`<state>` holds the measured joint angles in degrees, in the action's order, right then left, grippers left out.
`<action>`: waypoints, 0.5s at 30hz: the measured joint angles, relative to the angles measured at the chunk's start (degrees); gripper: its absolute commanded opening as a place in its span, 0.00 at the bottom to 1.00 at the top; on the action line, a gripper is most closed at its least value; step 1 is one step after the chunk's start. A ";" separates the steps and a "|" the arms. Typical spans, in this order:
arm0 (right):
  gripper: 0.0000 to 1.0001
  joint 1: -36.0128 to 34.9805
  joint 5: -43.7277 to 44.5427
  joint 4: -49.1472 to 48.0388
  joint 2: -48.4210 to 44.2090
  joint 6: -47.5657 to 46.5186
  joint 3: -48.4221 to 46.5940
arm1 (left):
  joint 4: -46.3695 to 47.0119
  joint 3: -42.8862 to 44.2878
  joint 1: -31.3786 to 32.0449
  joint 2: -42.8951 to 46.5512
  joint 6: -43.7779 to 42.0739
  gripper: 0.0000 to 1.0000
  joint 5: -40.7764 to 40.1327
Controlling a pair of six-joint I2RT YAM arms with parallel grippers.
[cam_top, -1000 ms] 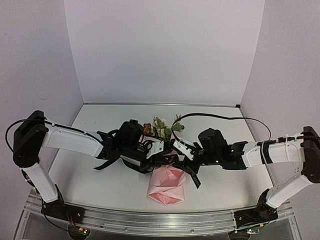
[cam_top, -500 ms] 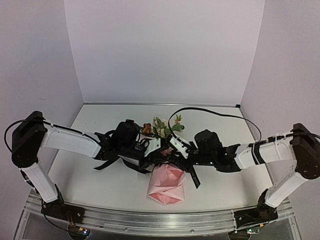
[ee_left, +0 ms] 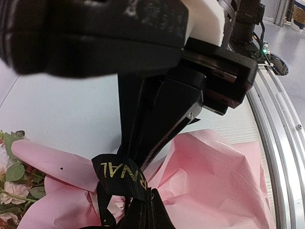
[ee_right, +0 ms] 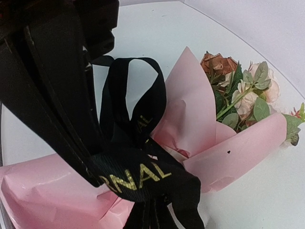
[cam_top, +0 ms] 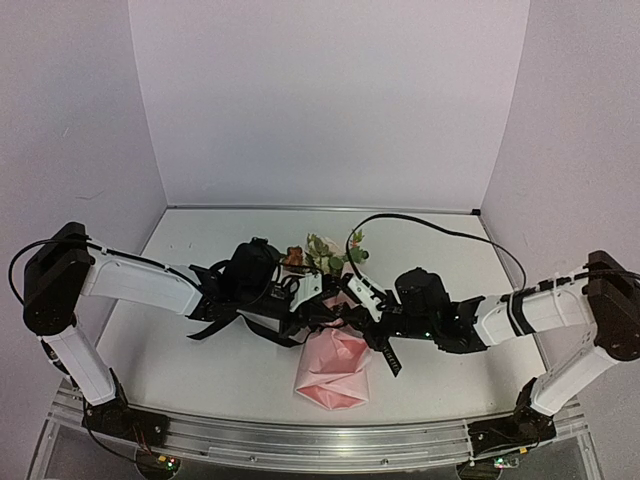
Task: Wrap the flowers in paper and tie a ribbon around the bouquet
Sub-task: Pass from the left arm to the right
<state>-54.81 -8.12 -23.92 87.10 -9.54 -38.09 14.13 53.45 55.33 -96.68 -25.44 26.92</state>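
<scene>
Bouquet [cam_top: 336, 358] lies on the table [cam_top: 185, 372], centre of the top view, between the two wrists. The long axis runs roughly up-down in that frame. The flowers [cam_top: 325, 252] point to the upper centre, toward the back wall. The crumpled paper [cam_top: 330, 388] tail points to the bottom edge, toward the arm bases.

Left gripper [ee_left: 136, 164]: clenched, tips pinching the ribbon [ee_left: 119, 174] right at the waist of the wrap. Right gripper [ee_right: 93, 179]: clenched too, tips on the ribbon just beside an open loop. A loose ribbon tail trails to the lower right in the top view.

Risks, my read:
- The wrists sit close together over the waist. Uneven tension on a pull-apart would drag or roll the bouquet, since it looks light and nothing pins it.
- Ribbon looks slick. It could slip out of the pads under load, so the loop collapses and there's no knot.
- Overtightening crushes paper and stems; too slack and the cone reopens.
</scene>
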 measured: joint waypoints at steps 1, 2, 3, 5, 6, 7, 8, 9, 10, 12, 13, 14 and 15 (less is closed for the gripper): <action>0.00 0.00 0.00 0.00 -0.45 0.32 0.32 | 0.00 0.00 -0.01 0.00 0.08 0.00 0.00; 0.03 0.00 0.02 0.00 -0.91 0.62 0.60 | 0.00 0.00 -0.02 0.00 0.15 0.00 0.00; 0.07 -0.02 0.07 -0.02 -1.34 0.84 0.78 | 0.03 0.00 -0.03 0.00 0.22 0.00 0.00; 0.27 -0.04 0.18 -0.11 -2.22 0.98 1.14 | 0.10 0.00 -0.04 0.00 0.31 0.00 0.02; 0.34 -0.04 0.29 -0.20 -2.74 1.18 1.45 | 0.13 0.00 -0.04 0.00 0.30 0.00 0.07; 0.40 -0.08 0.40 -0.33 -3.07 0.64 1.69 | 0.16 0.00 -0.04 0.00 0.28 0.00 0.16; 0.46 -0.09 0.61 -0.42 -3.32 0.14 1.91 | 0.23 0.00 -0.04 0.00 0.24 0.00 0.25; 0.49 -0.10 0.92 -0.54 -3.41 -1.01 2.09 | 0.27 0.00 -0.04 0.00 0.20 0.00 0.37; 0.50 -0.11 1.15 -0.59 -3.44 -1.94 2.25 | 0.28 0.00 -0.04 0.00 0.15 0.00 0.48; 0.53 -0.09 1.40 -0.53 -3.43 -4.66 2.40 | 0.25 0.00 -0.04 0.01 -0.17 0.00 0.60; 0.54 -0.06 1.46 -0.53 -3.40 -5.79 2.41 | 0.20 0.00 -0.04 0.02 -0.29 0.00 0.64; 0.55 0.13 1.43 -0.62 -3.32 -6.97 2.39 | -0.03 0.00 -0.04 0.06 -0.45 0.00 0.78; 0.55 0.39 1.21 -0.66 -3.07 -7.96 2.33 | -0.42 0.00 -0.04 0.13 -0.62 0.00 0.95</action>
<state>-54.42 -6.91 -24.58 84.03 -17.51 -35.75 13.71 53.45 55.29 -96.56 -26.06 27.86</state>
